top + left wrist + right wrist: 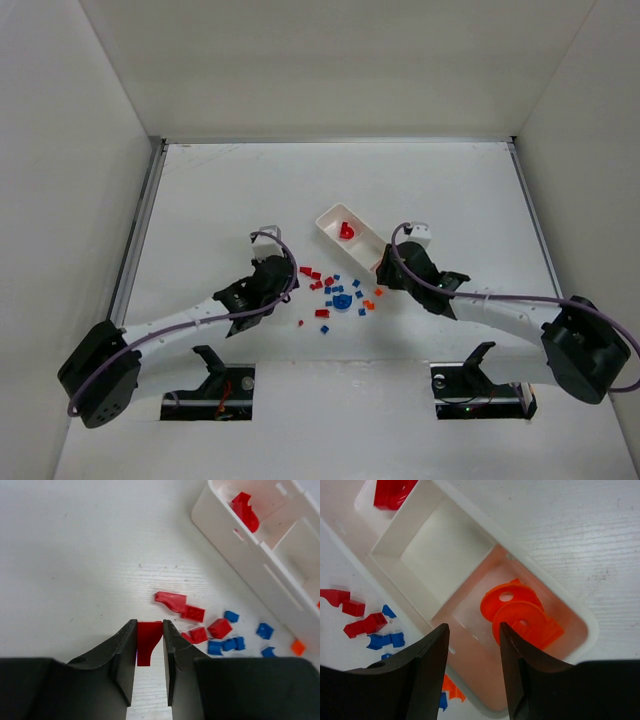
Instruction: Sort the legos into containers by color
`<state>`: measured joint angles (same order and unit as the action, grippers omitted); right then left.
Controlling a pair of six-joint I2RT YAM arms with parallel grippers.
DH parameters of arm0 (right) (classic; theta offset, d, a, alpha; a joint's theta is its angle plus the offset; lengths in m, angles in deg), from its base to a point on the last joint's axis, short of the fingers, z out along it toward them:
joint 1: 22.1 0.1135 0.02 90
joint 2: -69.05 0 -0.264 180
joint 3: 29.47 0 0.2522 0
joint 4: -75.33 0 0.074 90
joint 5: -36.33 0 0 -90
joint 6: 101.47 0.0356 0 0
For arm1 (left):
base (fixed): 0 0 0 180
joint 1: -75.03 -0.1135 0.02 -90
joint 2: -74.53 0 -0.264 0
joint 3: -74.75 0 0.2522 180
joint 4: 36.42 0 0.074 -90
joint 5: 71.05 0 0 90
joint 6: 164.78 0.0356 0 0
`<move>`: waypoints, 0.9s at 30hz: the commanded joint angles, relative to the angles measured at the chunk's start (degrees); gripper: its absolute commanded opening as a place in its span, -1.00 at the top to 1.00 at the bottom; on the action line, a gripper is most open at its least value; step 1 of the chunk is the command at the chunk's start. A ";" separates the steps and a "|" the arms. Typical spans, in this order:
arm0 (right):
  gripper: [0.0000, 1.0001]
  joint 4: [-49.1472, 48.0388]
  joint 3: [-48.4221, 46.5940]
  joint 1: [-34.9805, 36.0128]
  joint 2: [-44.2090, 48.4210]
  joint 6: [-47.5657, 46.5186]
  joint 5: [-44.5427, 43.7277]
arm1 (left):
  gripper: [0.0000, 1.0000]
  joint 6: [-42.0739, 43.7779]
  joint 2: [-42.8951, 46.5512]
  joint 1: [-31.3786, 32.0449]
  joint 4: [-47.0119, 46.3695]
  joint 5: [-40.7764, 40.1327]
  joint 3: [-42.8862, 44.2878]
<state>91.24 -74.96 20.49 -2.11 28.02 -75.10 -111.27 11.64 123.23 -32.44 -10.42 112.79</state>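
Observation:
My left gripper (149, 630) is shut on a red lego piece (148, 645), just above the table, left of the loose pile. In the top view the left gripper (288, 277) is at the pile's left edge. Loose red bricks (192, 612), blue bricks (227, 644) and an orange one (298, 646) lie to its right. My right gripper (472, 630) is open and empty over the near end compartment of the white tray (395, 580), which holds round orange pieces (520, 615). The middle compartment (445, 555) is empty. The far one holds a red piece (392, 492).
The tray (328, 218) lies diagonally, right of centre, with the scattered legos (335, 295) on the table just in front of it. The right gripper (388, 268) covers the tray's near end. White walls enclose the table on three sides.

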 commanded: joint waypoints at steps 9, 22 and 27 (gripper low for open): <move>-0.13 0.57 -4.74 -0.36 4.96 -3.45 -5.37 | 0.77 -0.51 2.87 -0.26 1.26 4.14 6.40; 0.44 13.22 3.94 -0.27 20.26 10.60 -10.04 | 0.76 4.41 -18.91 -2.72 -14.91 13.19 22.91; 0.02 15.25 6.23 -0.97 23.16 12.63 -9.42 | 0.75 7.13 -28.76 -3.78 -16.06 14.95 30.65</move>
<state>104.27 -69.19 20.18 19.27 37.29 -83.74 -107.08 -14.42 120.17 -44.61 2.41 139.12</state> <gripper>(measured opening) 0.475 0.210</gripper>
